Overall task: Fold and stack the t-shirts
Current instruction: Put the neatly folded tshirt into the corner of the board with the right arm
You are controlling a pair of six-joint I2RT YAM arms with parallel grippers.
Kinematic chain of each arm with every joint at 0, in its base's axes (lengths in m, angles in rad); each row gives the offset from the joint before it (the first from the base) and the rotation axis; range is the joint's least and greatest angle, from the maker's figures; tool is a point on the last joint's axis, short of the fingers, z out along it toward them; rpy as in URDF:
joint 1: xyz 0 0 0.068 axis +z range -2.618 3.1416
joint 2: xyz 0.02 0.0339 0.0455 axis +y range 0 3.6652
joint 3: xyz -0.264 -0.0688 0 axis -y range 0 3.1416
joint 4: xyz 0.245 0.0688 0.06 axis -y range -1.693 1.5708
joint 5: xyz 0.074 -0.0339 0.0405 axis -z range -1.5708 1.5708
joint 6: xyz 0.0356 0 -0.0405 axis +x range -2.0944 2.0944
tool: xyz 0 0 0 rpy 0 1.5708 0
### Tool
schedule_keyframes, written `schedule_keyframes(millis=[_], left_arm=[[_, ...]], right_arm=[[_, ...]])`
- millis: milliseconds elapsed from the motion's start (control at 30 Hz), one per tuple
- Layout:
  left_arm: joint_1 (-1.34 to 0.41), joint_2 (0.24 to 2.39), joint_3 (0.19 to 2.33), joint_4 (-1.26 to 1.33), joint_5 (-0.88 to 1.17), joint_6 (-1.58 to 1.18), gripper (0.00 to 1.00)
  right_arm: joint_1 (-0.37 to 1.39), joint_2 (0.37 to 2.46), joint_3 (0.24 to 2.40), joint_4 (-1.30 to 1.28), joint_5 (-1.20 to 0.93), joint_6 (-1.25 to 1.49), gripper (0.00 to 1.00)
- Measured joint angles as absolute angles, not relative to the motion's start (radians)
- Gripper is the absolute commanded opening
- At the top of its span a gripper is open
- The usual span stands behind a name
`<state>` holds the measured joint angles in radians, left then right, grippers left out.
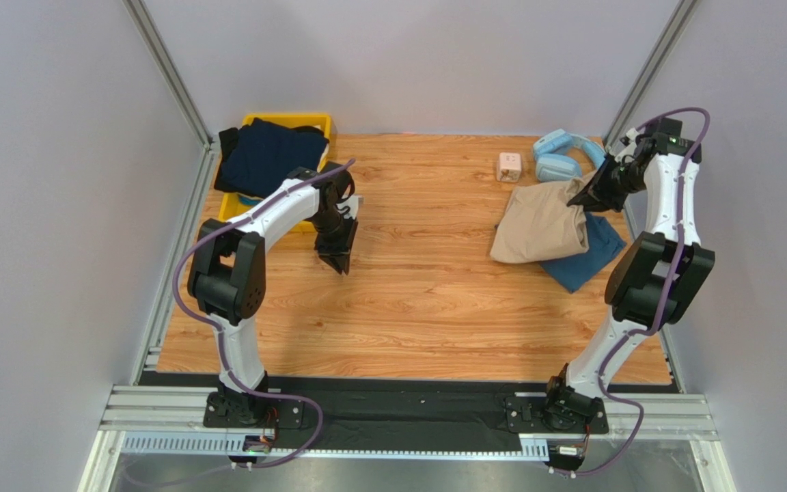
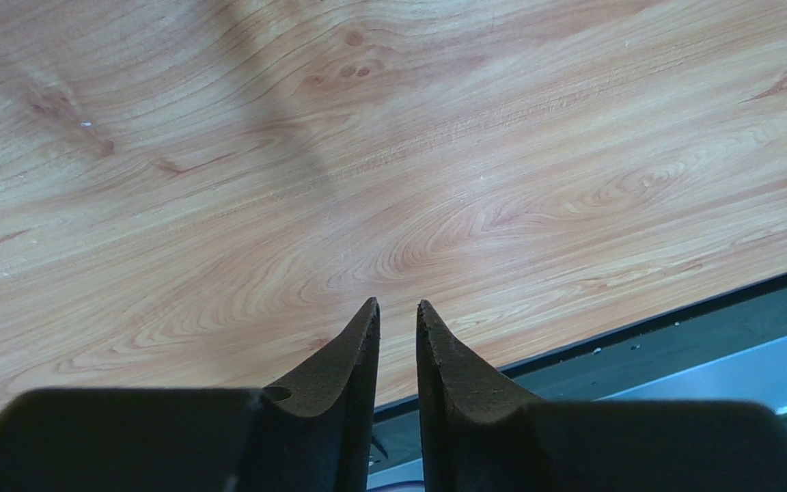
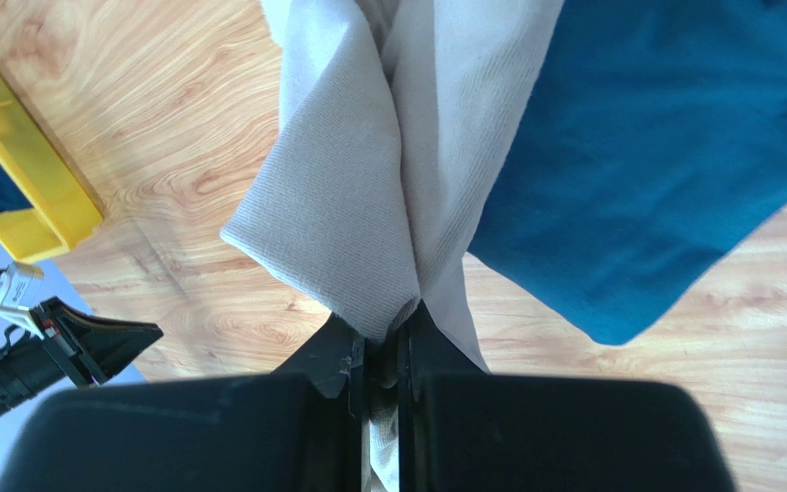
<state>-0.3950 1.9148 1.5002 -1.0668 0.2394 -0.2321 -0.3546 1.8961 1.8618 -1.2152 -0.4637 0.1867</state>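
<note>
My right gripper (image 3: 382,343) clamped on beige shirt (image 1: 536,228), bunched atop teal shirt (image 1: 584,264), far right. Left gripper (image 2: 398,313) empty, slightly parted, above table (image 2: 264,154). Navy shirt (image 1: 264,154) in yellow bin (image 1: 318,124). No stack yet; I judge early.

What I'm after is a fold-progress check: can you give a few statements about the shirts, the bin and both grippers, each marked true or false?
1. The right gripper is shut on the beige cotton t-shirt. True.
2. The dark navy t-shirt lies spread on the wooden table. False: it sits in the yellow plastic bin.
3. The left gripper holds the teal-blue t-shirt. False: it holds nothing, and that shirt lies partly under the beige one.
4. Light-blue plastic headphones lie at the table's far edge. True.
</note>
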Motion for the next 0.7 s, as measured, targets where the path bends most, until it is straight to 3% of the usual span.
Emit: schedule_keyframes(millis=[333,533,700], left_arm=[[-0.395,1.935,1.5,-1.067,0.261,-0.232,0.25],[-0.395,1.94,1.5,-1.067,0.266,-0.232,0.25],[-0.395,1.943,1.501,-1.067,0.273,-0.232,0.25]], right_arm=[[-0.469,1.896,1.818,-1.225,-0.415,0.222,0.01],[-0.509,1.909,1.817,-1.234,-0.371,0.247,0.27],[-0.512,1.963,1.831,-1.257,-0.317,0.263,0.31]])
